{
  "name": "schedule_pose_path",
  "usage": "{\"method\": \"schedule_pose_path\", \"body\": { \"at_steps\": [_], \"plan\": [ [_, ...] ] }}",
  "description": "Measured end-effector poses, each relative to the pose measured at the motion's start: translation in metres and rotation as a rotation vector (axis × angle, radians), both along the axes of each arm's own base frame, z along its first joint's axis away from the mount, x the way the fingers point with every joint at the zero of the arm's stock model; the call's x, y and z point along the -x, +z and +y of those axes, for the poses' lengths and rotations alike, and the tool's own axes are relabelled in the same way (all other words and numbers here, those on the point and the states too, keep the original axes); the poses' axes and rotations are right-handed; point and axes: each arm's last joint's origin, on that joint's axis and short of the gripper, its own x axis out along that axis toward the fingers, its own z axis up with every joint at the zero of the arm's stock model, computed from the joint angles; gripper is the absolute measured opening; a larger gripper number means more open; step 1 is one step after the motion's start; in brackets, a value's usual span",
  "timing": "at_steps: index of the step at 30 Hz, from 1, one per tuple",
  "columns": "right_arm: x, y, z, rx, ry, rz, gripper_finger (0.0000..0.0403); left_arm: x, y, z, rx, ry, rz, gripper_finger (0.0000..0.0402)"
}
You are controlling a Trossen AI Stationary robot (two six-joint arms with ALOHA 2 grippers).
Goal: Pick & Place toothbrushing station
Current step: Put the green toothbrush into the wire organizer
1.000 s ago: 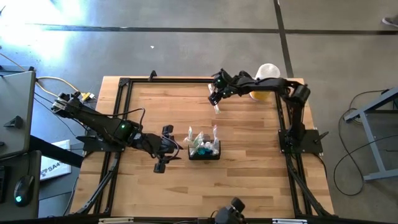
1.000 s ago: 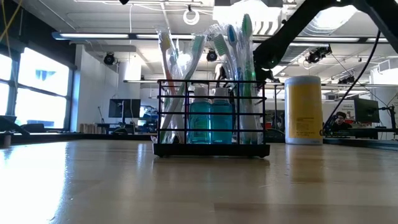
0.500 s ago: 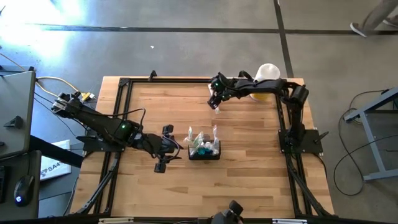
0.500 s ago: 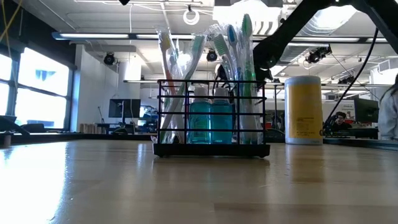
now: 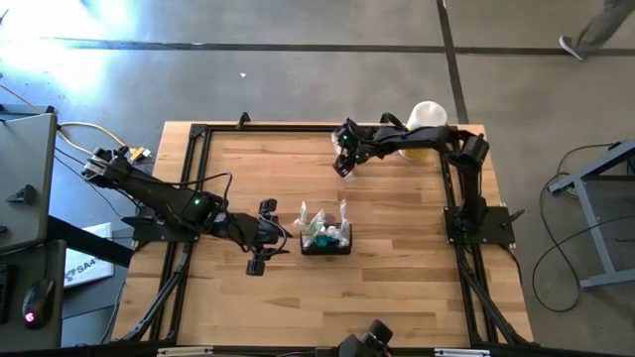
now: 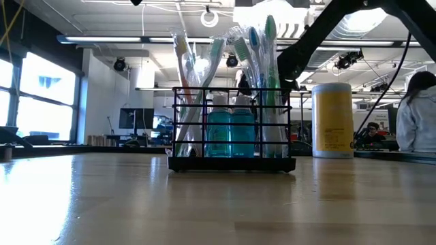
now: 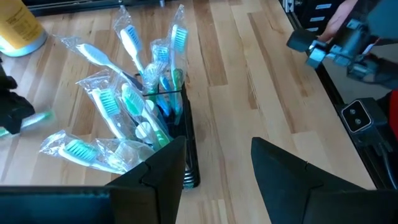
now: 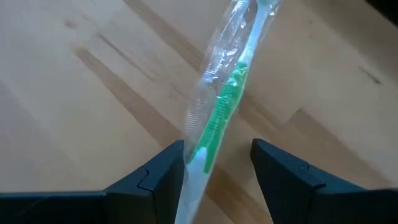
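Observation:
The black wire-mesh caddy point(image 5: 325, 241) stands on its flat base near the middle of the wooden table and holds several wrapped toothbrushes and blue bottles; it also shows in the low view point(image 6: 231, 129) and the left wrist view point(image 7: 185, 140). My left gripper point(image 5: 281, 233) is open and empty just left of the caddy. My right gripper point(image 5: 344, 162) is at the far middle of the table, above the wood, part open over a green-and-white toothbrush point(image 8: 221, 106) in a clear wrapper. My right gripper does not yet hold the wrapped toothbrush by its white handle end point(image 8: 194, 180), which passes between the two fingers close to one of them. The toothbrush lies on the table, reaching out ahead of the fingers.
A yellow cylinder with a white cap point(image 5: 422, 134) stands at the far right, behind my right arm; it also shows in the low view point(image 6: 332, 121). A black frame point(image 5: 198, 134) runs round the table top. A person point(image 6: 417, 112) shows beyond the table in the low view.
My right gripper has come down slightly toward the toothbrush, which still lies on the table. A person has come into the low view at the right, beyond the table.

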Motion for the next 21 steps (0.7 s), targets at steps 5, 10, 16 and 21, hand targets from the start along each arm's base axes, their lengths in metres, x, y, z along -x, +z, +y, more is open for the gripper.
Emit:
{"method": "schedule_pose_path", "body": {
  "at_steps": [5,10,16,21],
  "plan": [
    [-0.002,-0.006,-0.002,0.052,0.000,0.056,0.0183,0.000,0.000,0.000,0.001,0.000,-0.001,0.0177],
    [-0.001,-0.007,-0.001,0.048,0.019,0.087,0.0156,0.000,0.000,0.000,0.004,0.002,-0.001,0.0177],
    [0.005,-0.009,0.000,0.012,0.020,0.137,0.0050,0.000,0.000,0.000,0.005,0.002,-0.004,0.0177],
    [0.008,-0.010,0.003,-0.003,0.038,0.182,0.0021,0.000,0.000,0.000,0.020,0.011,0.000,0.0177]
  ]
}}
